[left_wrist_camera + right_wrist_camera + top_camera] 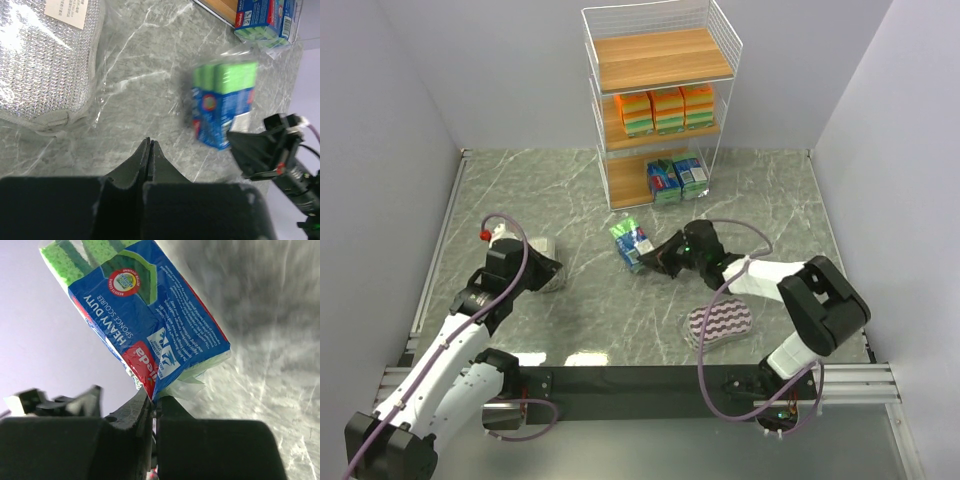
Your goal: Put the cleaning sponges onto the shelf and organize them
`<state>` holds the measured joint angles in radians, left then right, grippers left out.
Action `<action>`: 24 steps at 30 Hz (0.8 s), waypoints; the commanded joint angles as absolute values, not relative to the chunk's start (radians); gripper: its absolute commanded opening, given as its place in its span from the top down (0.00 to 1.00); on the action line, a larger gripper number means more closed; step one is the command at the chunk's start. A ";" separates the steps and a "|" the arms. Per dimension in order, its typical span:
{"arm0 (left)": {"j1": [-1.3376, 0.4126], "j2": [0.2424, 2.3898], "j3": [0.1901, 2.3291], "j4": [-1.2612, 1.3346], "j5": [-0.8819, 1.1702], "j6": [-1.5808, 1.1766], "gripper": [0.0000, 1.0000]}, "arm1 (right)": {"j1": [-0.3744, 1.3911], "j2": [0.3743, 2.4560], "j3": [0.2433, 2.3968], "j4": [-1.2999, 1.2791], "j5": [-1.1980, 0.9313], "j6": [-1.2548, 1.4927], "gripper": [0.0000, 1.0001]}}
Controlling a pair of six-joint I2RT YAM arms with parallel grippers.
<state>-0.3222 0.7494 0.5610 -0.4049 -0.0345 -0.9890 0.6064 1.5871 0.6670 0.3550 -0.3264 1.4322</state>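
Note:
My right gripper (652, 259) is shut on the wrapper edge of a blue-green sponge pack (629, 243) and holds it near the table centre; the pack fills the right wrist view (145, 315) and shows blurred in the left wrist view (222, 102). My left gripper (552, 275) is shut and empty beside the silvery-grey oval pack (538, 250), seen close in the left wrist view (45, 60). The purple-white striped oval pack (718, 324) lies by the right arm. The shelf (660, 100) holds three orange-yellow packs (666, 108) on its middle tier and two blue-green packs (677, 178) on its bottom tier.
The shelf's top wooden tier (660, 58) is bare. White walls close in the marbled table on the left, right and far sides. The black rail (630, 380) carrying the arm bases runs along the near edge.

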 commanded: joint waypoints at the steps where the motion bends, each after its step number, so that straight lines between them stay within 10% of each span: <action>1: -0.324 0.752 0.574 -0.384 -0.038 -0.982 0.99 | 0.554 1.539 0.699 0.336 -0.302 1.393 1.00; 24: -0.324 0.726 0.607 -0.442 -0.055 -0.965 0.99 | 0.460 1.945 1.229 0.258 -0.224 1.512 1.00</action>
<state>-0.3222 0.7414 0.5621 -0.4355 -0.0360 -0.9844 0.4706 1.9209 1.1618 0.2584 -0.2596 1.4746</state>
